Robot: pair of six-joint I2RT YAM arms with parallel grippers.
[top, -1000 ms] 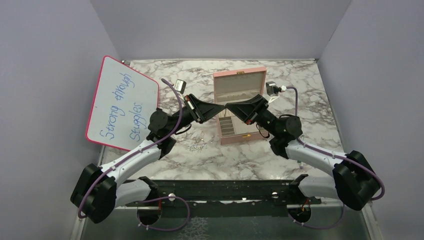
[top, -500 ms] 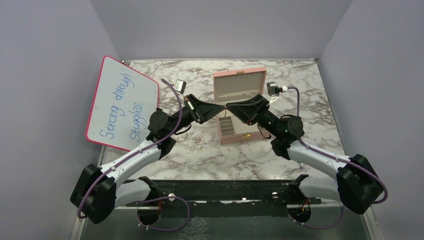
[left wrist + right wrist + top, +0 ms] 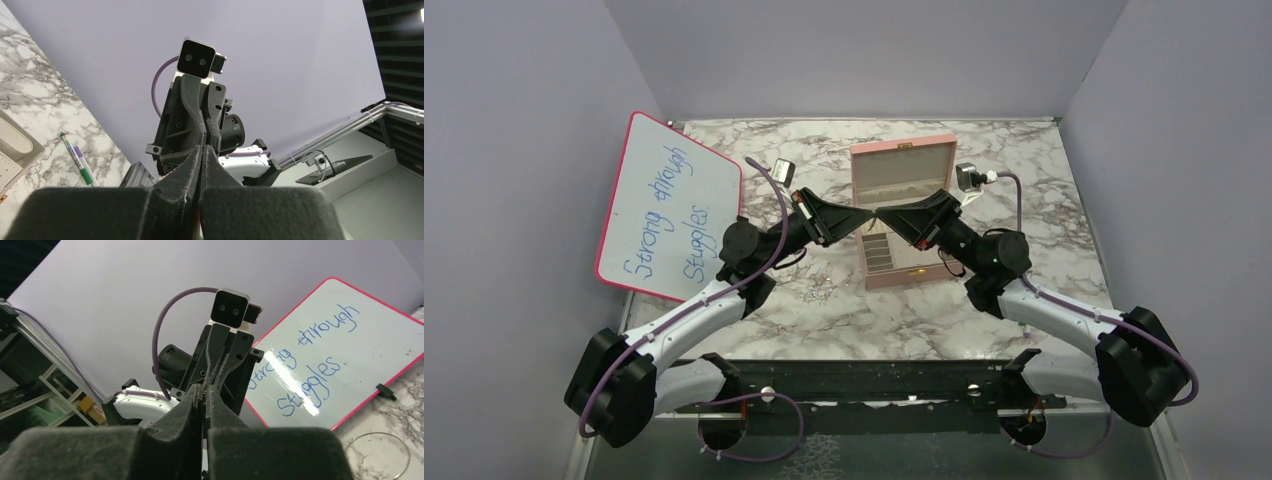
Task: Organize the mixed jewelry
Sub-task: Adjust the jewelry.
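Note:
My two grippers meet tip to tip above the open pink jewelry box (image 3: 902, 268). The left gripper (image 3: 870, 214) (image 3: 202, 148) is shut, its pads pressed flat with nothing showing between them. My right gripper (image 3: 880, 211) (image 3: 205, 389) is shut to a thin slit on a tiny gold piece (image 3: 205, 390) at its very tips. On the marble left of the box lie several small loose jewelry pieces (image 3: 820, 290). In the right wrist view a thin silver hoop (image 3: 377, 456) rests on the table.
A pink-framed whiteboard (image 3: 669, 205) with blue writing leans at the left wall. A green-and-white marker pen (image 3: 80, 162) lies on the marble beyond the box. The box's lid (image 3: 902, 170) stands upright behind the grippers.
The right arm's elbow and shoulder shifted slightly. Both gripper tips stayed together above the box. The left arm has not moved.

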